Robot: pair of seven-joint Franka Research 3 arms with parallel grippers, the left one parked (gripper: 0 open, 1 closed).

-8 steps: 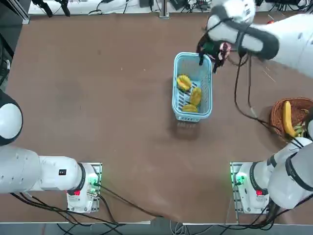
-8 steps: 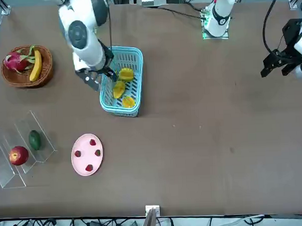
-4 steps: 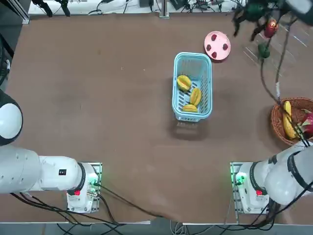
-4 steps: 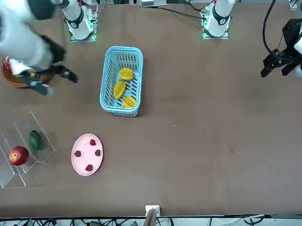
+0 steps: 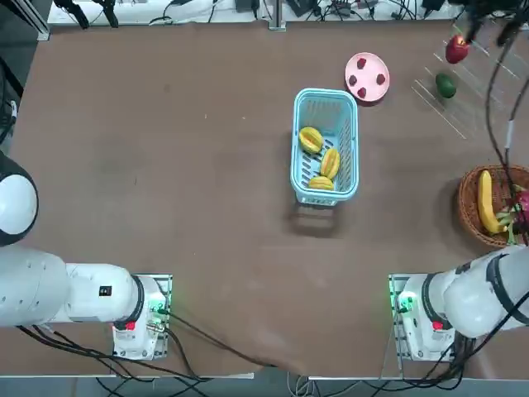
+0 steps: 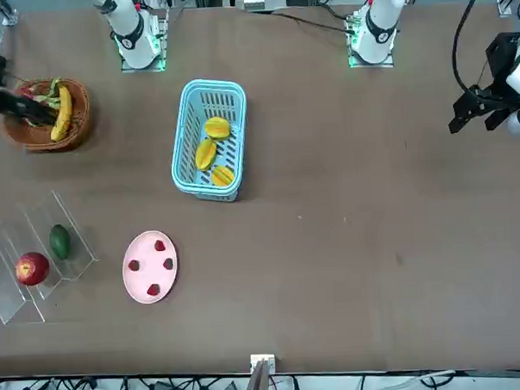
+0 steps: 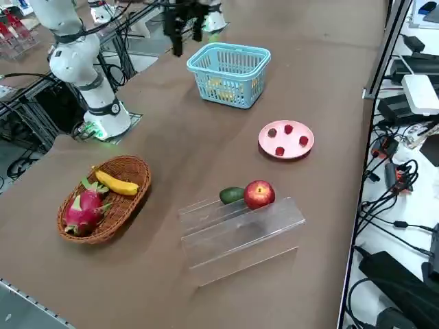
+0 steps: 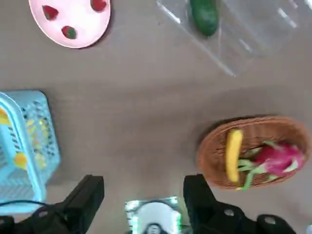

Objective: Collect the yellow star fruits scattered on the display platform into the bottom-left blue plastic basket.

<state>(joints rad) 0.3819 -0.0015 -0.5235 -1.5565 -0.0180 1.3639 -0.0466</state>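
Okay, all three yellow star fruits [image 5: 321, 162] are in the blue plastic basket [image 5: 295, 157], and that basket is the landmark here. Placement inside: one toward its left wall, one near its right wall, one by the end closest to the robot's bases. Lengthwise: right-wall fruit roughly follows the basket's long axis, which runs away from the bases; near-end one lies more across it; left-wall one slants. Display platform [image 7: 240, 240], right of the basket and farther from the bases, carries only the red apple [image 7: 259, 195] and the green fruit [image 7: 231, 195], no star fruit on it. Pink plate [image 5: 367, 77] with strawberries [image 6: 159, 245]: beyond the basket, slightly right. Wicker basket [image 6: 79, 136] with banana [image 6: 63, 115] and dragon fruit [image 7: 83, 211]: well to the basket's right and a bit nearer the bases. Right gripper [image 8: 144, 181] is raised over the table, well to the blue basket's right; fingers wide apart, nothing between them, so released. Key relation: fruits lie to the gripper's left, inside the basket walls, not under the fingers. Right arm is on the side away from them, so any correction would mean a leftward reach, but none looks needed. Collecting looks done, I'd say; next move probably just clears off, keeping the basket on its left. Main risk: brushing the wicker basket or apple if it goes low.
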